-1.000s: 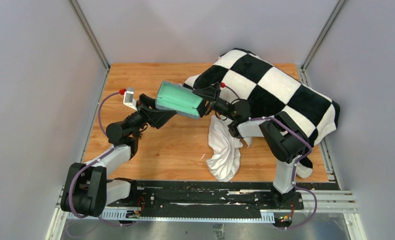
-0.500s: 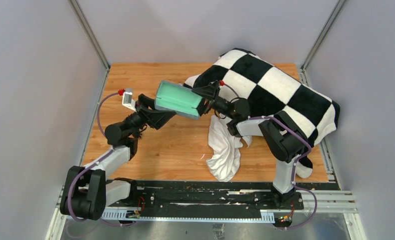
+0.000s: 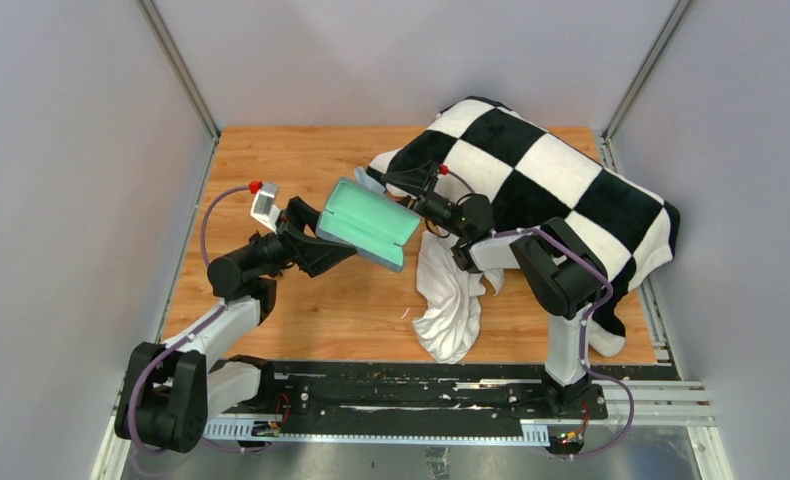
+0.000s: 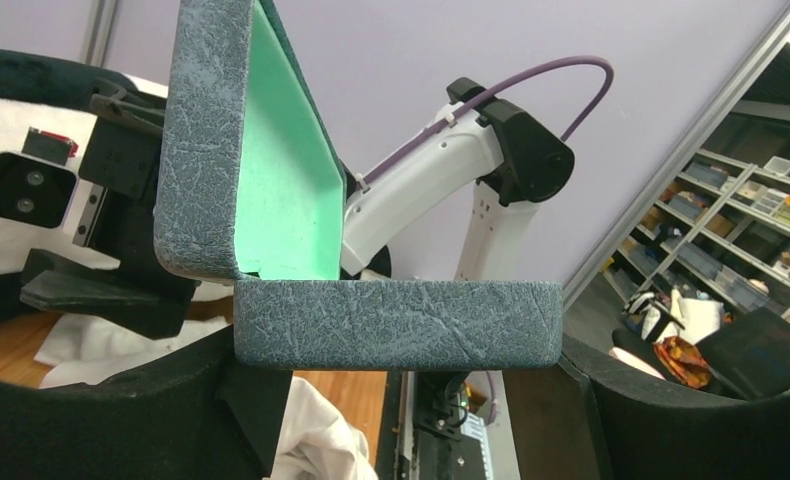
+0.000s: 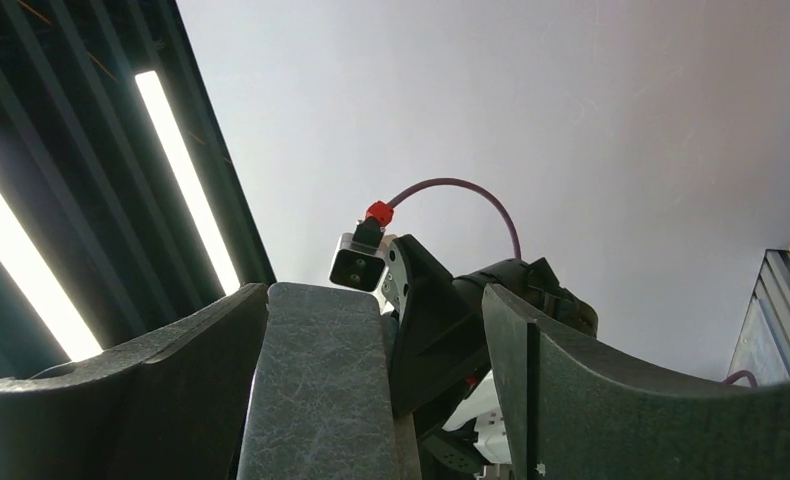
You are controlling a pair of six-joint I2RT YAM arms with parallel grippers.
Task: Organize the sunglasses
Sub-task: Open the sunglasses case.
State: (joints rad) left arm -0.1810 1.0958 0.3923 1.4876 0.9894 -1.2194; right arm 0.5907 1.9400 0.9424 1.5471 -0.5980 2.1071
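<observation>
Left gripper (image 3: 323, 238) — around case (image 3: 368, 222) (open)

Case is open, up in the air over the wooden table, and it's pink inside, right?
Almost. The case is open and held up over the wooden table, but its inside is mint green, not pink. The top external view shows the green lining plainly, and the left wrist view shows it too.

Left claw (image 4: 396, 350) fingers (image 4: 91, 420) cropped at btm edge; case (image 4: 396, 322) interior partly hidden.
</observation>
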